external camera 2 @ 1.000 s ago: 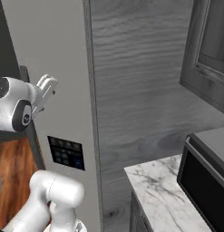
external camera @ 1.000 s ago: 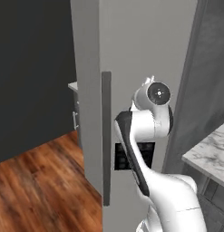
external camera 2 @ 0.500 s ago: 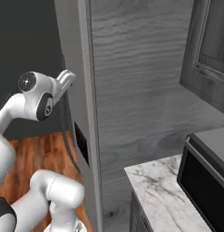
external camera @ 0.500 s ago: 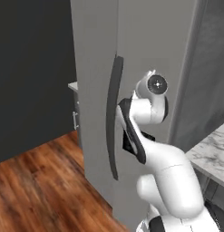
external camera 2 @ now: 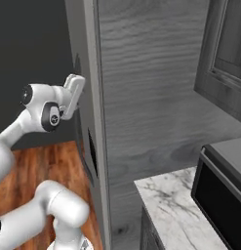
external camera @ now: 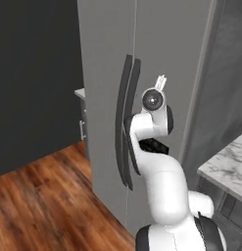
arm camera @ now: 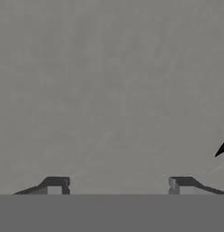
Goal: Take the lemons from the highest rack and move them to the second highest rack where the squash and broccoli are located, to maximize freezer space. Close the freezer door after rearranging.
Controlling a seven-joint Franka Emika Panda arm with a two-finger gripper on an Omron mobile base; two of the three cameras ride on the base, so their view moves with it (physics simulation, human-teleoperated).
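The grey freezer door (external camera: 161,44) stands flush with the neighbouring door (external camera: 100,59), their two dark curved handles (external camera: 127,122) side by side. My gripper (external camera: 160,80) points at the door face right of the handles, close against it. From the right base view my hand and gripper (external camera 2: 79,83) meet the door's edge (external camera 2: 88,97). In the hand view the flat grey door panel (arm camera: 109,81) lies just ahead, with the gripper (arm camera: 118,183) open and nothing between its fingertips. The lemons, the squash, the broccoli and the racks are hidden behind the door.
A marble counter (external camera 2: 166,200) with a dark microwave (external camera 2: 222,185) on it stands to the right of the freezer. A tall wood-grain cabinet side (external camera 2: 151,83) rises next to the freezer. Wooden floor (external camera: 49,196) lies open to the left.
The freezer door has swung from partly open to flush with the other door, its handle now beside the other handle. My hand followed it inward, staying against the door face.
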